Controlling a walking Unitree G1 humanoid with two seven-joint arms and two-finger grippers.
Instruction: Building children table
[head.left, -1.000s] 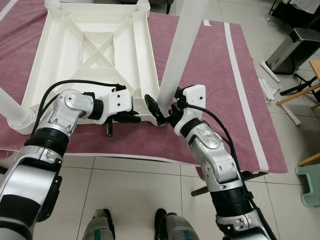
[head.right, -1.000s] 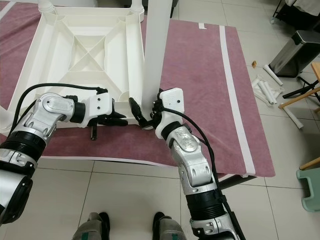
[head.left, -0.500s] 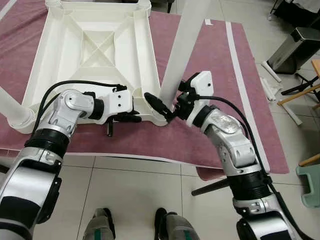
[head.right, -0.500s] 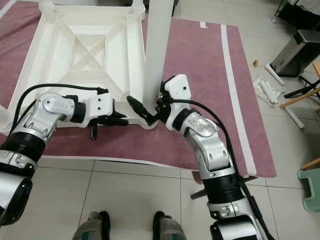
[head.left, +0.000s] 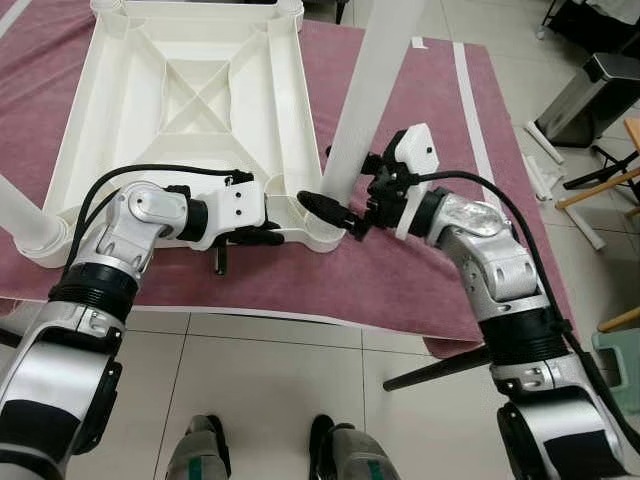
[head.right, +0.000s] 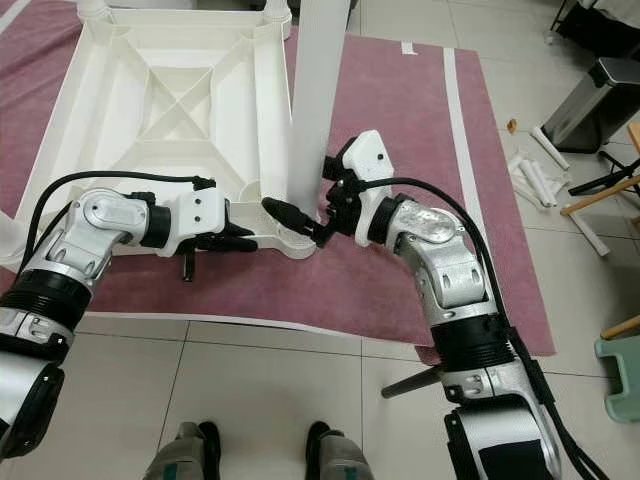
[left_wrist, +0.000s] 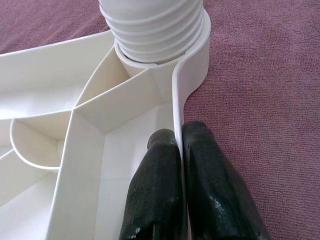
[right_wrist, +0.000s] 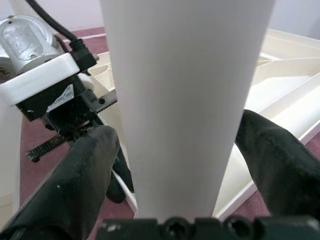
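White plastic, the upturned tabletop (head.left: 180, 110) lies on a maroon rug (head.left: 430, 150). Its near rim is pinched between the closed fingers of the left gripper (head.left: 268, 236). One table leg (head.right: 315, 90) stands between the spread fingers of the right gripper (head.right: 300, 218), threaded into the corner socket. Screwing appears underway; next likely comes closing and twisting. Two grippers, one leg handled.

Silver arms; black cables; white wrist housings.
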